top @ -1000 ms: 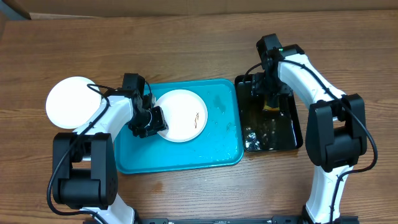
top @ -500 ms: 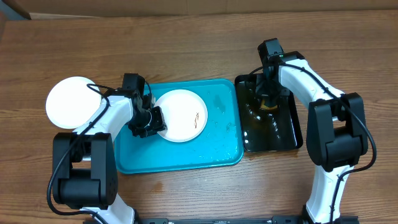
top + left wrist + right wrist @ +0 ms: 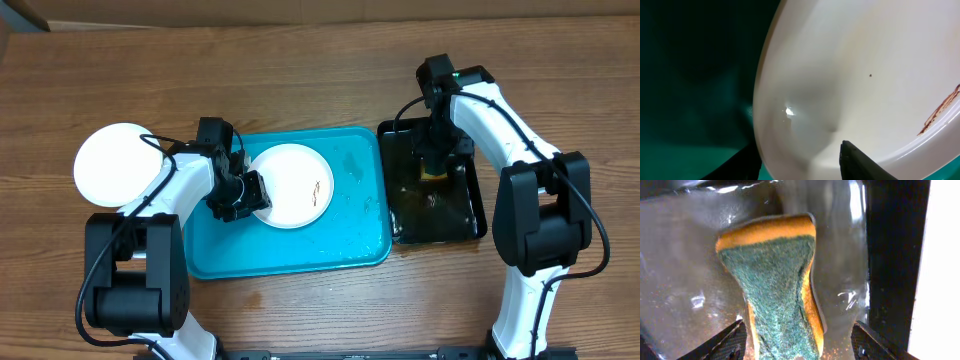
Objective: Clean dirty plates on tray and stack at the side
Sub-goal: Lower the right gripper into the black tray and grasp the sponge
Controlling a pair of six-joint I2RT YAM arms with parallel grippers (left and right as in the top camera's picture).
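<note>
Left gripper [image 3: 252, 193] part open at left rim of smeared plate [image 3: 290, 185], lying on turquoise tray [image 3: 300, 250] | my right gripper [image 3: 434, 160] at sponge [image 3: 775, 280] over wet black tray [image 3: 470, 215]; cannot tell if clamped or slack | risk: no hold on rim yet, so plate may pivot or slip under scrubbing | risk: soaked sponge may drip on table [image 3: 300, 80] when I carry it across | stacked plate [image 3: 112, 166] lies on table, left of tray

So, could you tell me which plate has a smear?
The plate on the turquoise tray, with the left gripper part open at its rim; the other plate, on the wood, looks clean.
</note>
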